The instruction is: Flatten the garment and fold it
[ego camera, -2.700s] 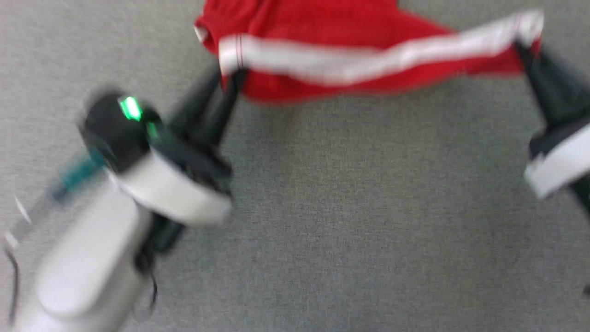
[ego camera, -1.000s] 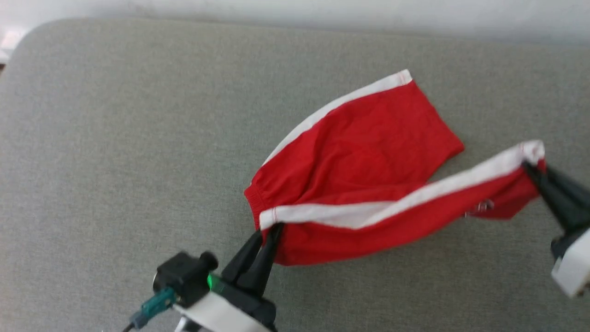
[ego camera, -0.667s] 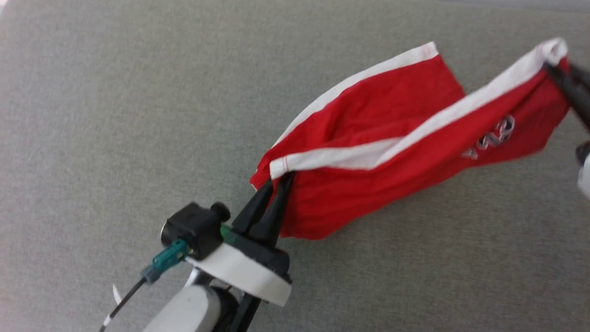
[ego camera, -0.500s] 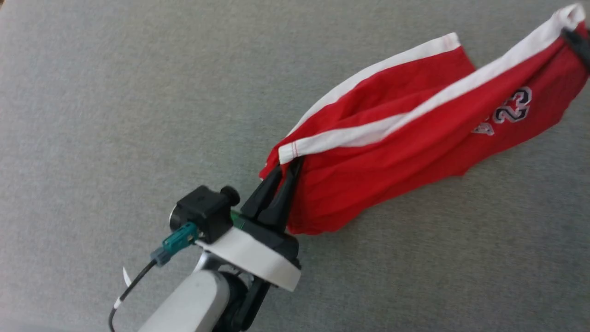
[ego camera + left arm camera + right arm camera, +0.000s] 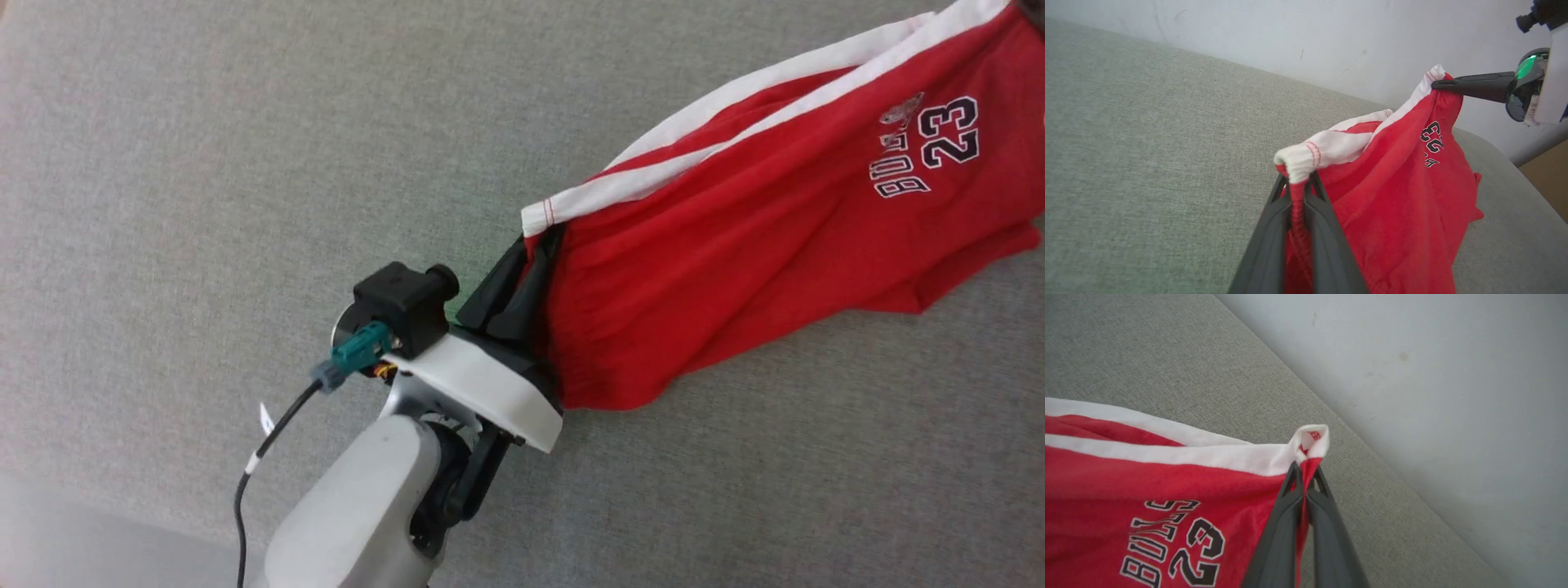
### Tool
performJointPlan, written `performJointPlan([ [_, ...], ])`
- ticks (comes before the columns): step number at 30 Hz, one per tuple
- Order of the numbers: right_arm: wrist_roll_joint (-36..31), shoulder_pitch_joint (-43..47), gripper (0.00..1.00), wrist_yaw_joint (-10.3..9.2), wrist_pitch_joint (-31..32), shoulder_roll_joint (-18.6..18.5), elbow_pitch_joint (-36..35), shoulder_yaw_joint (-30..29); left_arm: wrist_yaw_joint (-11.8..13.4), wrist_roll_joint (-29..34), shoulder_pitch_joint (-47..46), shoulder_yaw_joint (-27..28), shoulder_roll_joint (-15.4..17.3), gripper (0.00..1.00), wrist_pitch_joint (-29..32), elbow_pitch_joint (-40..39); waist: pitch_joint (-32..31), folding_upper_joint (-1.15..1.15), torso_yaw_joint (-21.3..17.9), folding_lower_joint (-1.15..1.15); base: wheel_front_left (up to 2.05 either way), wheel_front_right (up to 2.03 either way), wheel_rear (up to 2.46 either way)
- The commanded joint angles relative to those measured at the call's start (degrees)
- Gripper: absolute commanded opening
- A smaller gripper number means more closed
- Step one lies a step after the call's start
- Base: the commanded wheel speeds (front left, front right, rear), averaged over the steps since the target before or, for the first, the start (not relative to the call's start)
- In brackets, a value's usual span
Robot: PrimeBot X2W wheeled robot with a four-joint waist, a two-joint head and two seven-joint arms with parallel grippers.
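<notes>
- Left gripper [image 5: 1297, 181] clamped on one white-striped corner of the garment [image 5: 735, 253].
- Right gripper [image 5: 1303, 470] pinches the opposite striped corner.
- Garment hangs stretched between them, over grey cushion [image 5: 204, 163].

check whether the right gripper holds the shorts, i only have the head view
observer: Yes. The right wrist view shows the right gripper shut on a white-trimmed corner of the shorts.
operator: and the left gripper's tips, cloth hides them here
observer: In the left wrist view the left gripper is shut on a bunched corner, red fabric pinched between its fingers.
operator: what's past the grey surface
observer: A pale wall rises right behind the edge of the surface.
</notes>
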Motion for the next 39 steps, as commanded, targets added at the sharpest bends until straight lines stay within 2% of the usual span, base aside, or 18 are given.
performJointPlan([
  [1,0.51,-0.98,0.0,-0.06,-0.46,0.24,1.12,0.86,0.12,-0.44,-1.32,0.06,-0.6,0.0,0.11,0.88,1.73,0.0,1.38,-0.01,0.0,0.0,0.0],
  [8,1.57,-1.66,0.02,-0.06,-2.85,0.6,5.56,3.36,1.22,-1.53,-2.73,0.23,-2.36,0.0,1.31,4.29,2.8,0.0,2.35,-0.01,0.0,0.0,0.0],
  [10,1.91,-1.67,0.07,-0.06,-3.42,0.69,6.57,3.82,1.59,-1.85,-2.89,0.1,-2.6,0.23,2.19,5.22,2.87,0.0,2.45,-0.01,0.0,0.0,0.0],
  [13,2.48,-1.57,0.33,-0.06,-3.9,0.73,7.94,4.49,1.78,-2.48,-3.06,-0.11,-2.98,0.48,3.19,6.18,2.82,0.0,2.51,-0.01,0.0,0.0,0.0],
  [14,2.63,-1.55,0.47,-0.06,-3.99,0.74,8.42,4.62,1.75,-2.55,-3.18,-0.2,-3.06,1.0,3.3,6.36,2.78,0.0,2.51,-0.01,0.0,0.0,0.0],
  [15,2.75,-1.52,0.9,-0.06,-4.11,0.75,8.86,4.79,1.84,-2.73,-3.24,-0.06,-3.25,1.0,3.14,6.45,2.69,0.0,2.48,-0.01,0.0,0.0,0.0],
  [16,2.85,-1.52,1.0,-0.06,-4.25,0.78,9.24,4.97,1.93,-2.85,-3.32,0.03,-3.38,1.0,3.03,6.57,2.57,0.0,2.42,-0.01,0.0,0.0,0.0],
  [25,4.3,-0.36,1.0,-0.06,-7.57,1.84,11.76,3.54,2.58,-3.25,-3.04,1.58,-3.0,1.0,0.84,6.33,-1.52,0.0,0.94,-0.01,0.0,0.0,0.0],
  [30,4.8,2.99,1.0,-0.06,-11.91,2.84,10.89,0.35,4.42,-2.57,-0.58,3.2,-0.96,1.0,-0.89,4.11,-6.43,0.0,-0.17,-0.01,0.0,0.0,0.0],
  [34,2.94,8.89,1.0,-0.06,-17.07,5.25,8.19,-6.15,7.13,-1.05,3.13,4.53,1.43,1.0,-2.61,1.07,-10.65,0.0,-1.07,-0.01,0.0,0.0,0.0],
  [39,-2.0,21.73,1.0,-0.06,-21.23,12.25,0.04,-18.14,11.1,0.64,10.02,5.3,4.18,1.0,-3.64,-3.03,-14.83,0.0,-2.17,-0.01,0.0,0.0,0.0],
])
